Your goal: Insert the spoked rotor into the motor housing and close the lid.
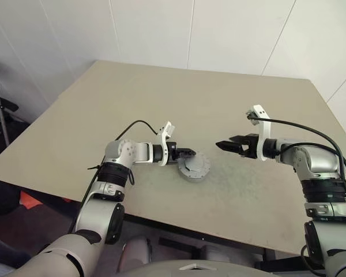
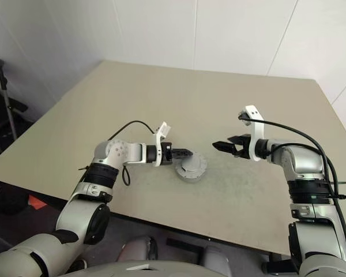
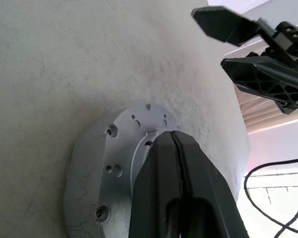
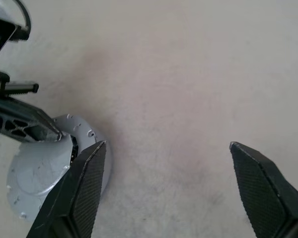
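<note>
The left pincer (image 1: pixel 189 153) is closed, its black fingers (image 3: pixel 181 168) pressed together with nothing between them, tips resting at the far-left edge of the lid (image 1: pixel 194 168). The lid lies flat, closed over the motor housing (image 2: pixel 191 175), which sits on the beige counter (image 1: pixel 179 104) back from the front edge. The right pincer (image 1: pixel 224 145) hangs above the counter with its jaws spread wide and empty, just beside the housing on its right and apart from it, pointing toward the left pincer.
</note>
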